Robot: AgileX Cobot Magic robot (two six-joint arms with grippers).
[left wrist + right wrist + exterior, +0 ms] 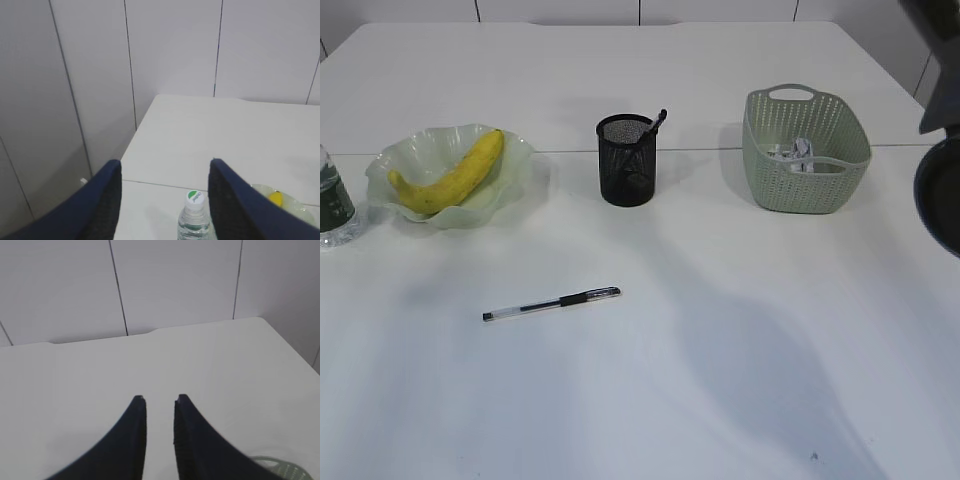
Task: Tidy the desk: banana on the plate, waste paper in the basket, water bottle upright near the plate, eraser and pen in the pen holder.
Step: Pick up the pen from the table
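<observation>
We count 6 things on the white desk [720,330], all in its far half but 1:

1. Plate [525,160], far left, with the banana [455,175] lying across it, dark tip toward the front left
2. Water bottle [332,205], upright at the left edge of the exterior view and partly cut off by it, just beside the plate; in the left wrist view its white cap [195,198] stands below the gripper
3. Pen holder [626,160], centre, 1 dark pen top leaning out over its rim; we cannot tell what else it holds
4. Basket [807,150], right, near the far edge, with crumpled paper [798,155] inside
5. Pen [552,302], loose, alone on the near-left part of the desk, lying nearly crosswise, well apart from the holder

Left gripper [165,200]: fingers spread wide, empty, raised above the bottle. Right gripper [159,412]: fingers drawn close with a narrow gap, nothing between them, above bare desk near the basket rim [280,467]

The whole near half, apart from the pen, lies open to us
</observation>
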